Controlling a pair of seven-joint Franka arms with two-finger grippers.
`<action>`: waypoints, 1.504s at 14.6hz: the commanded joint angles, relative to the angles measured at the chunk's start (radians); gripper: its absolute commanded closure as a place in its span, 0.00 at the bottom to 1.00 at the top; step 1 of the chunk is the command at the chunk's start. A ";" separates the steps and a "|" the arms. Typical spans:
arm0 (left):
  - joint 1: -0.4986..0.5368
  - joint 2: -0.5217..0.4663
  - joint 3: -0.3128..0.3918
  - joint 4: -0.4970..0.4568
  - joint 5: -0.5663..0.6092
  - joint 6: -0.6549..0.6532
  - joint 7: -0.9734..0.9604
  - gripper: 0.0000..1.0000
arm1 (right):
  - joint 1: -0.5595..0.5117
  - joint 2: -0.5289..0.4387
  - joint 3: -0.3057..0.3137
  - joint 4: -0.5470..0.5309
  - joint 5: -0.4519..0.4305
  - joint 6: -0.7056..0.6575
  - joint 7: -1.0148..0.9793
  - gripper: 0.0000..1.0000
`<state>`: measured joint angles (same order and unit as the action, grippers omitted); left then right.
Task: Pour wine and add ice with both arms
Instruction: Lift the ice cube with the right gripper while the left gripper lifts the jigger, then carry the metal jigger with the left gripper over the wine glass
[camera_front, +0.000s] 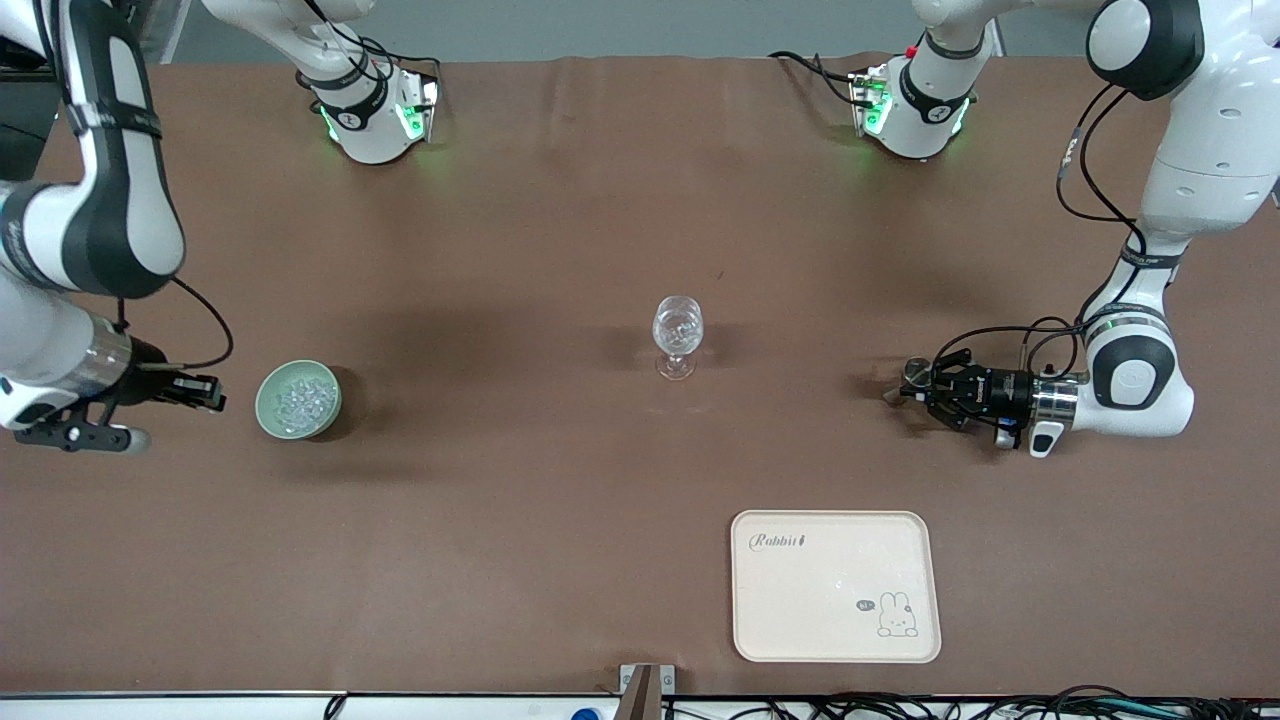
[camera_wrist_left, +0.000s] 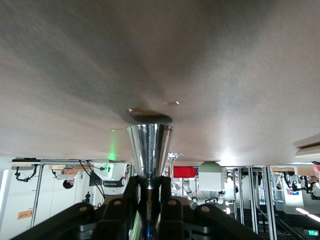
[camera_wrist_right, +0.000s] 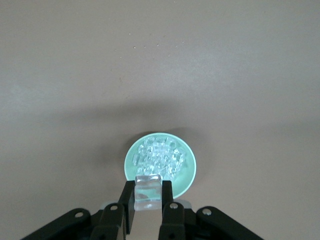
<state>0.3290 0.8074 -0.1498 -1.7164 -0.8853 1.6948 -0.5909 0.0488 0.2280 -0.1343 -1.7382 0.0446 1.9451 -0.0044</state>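
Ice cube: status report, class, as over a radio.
Right tool shut on ice cube, over the table beside the green bowl. Left tool shut on metal jigger. Glass mid-table, path unobstructed.

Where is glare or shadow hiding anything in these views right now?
Front view: soft shadows spread beside the bowl and the glass, hiding nothing. Left wrist view: the metal cup in the left tool shows bright streaks. Right wrist view: the ice cube in the right tool glows washed-out white.

high front camera facing the robots, wrist cameras close over table (camera_front: 560, 200)
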 joint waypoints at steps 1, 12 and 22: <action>-0.002 -0.011 -0.014 0.017 -0.018 -0.014 -0.024 0.99 | 0.003 -0.102 0.002 -0.029 -0.031 -0.055 0.014 0.94; -0.008 -0.175 -0.263 0.021 -0.017 0.063 -0.380 0.99 | 0.023 -0.346 0.010 -0.024 -0.069 -0.268 0.006 0.94; -0.062 -0.372 -0.407 -0.094 -0.012 0.223 -0.671 0.99 | 0.025 -0.272 0.009 0.190 -0.065 -0.370 0.003 0.94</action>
<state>0.2827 0.5225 -0.5546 -1.7515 -0.8876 1.8912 -1.2026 0.0657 -0.0843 -0.1251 -1.6019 -0.0051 1.6046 -0.0051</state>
